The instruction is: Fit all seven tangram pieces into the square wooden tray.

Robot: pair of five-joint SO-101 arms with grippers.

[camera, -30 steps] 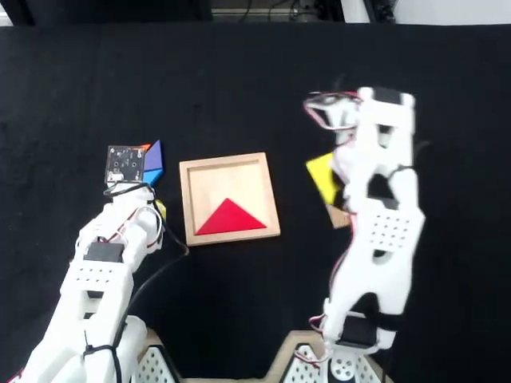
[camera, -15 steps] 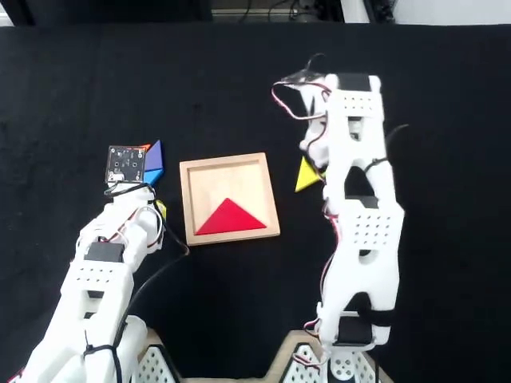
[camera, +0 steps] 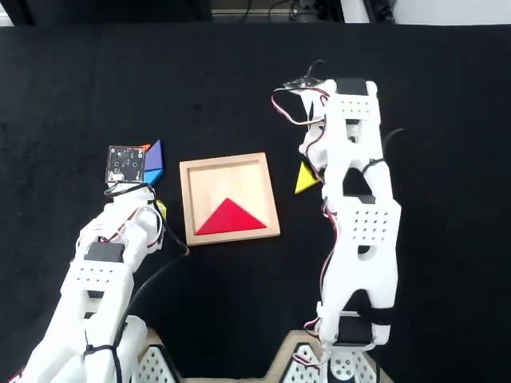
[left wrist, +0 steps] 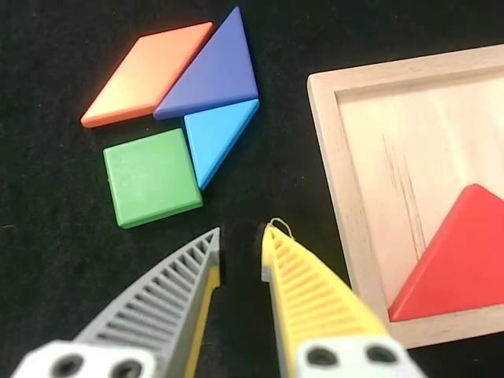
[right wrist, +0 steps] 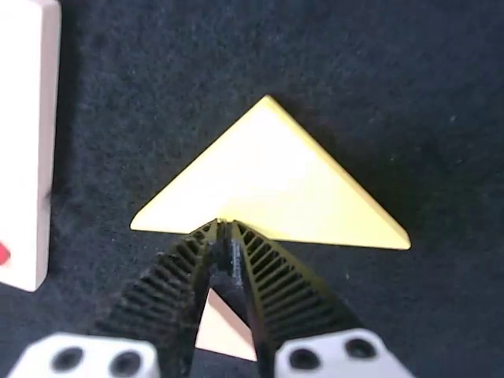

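The square wooden tray (camera: 227, 159) holds one red triangle (camera: 230, 218) against its near rim. To its right lies a yellow triangle (right wrist: 272, 181). The right gripper (right wrist: 224, 230), fingers pressed together, meets the triangle's long edge, perhaps touching it. The left gripper (left wrist: 240, 236), narrowly parted, hovers beside the green square (left wrist: 151, 177).

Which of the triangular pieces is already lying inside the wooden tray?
The red triangle, inside the tray against its near rim. The yellow triangle is at the right pincer, outside it; the dark blue triangle and light blue triangle lie outside too.
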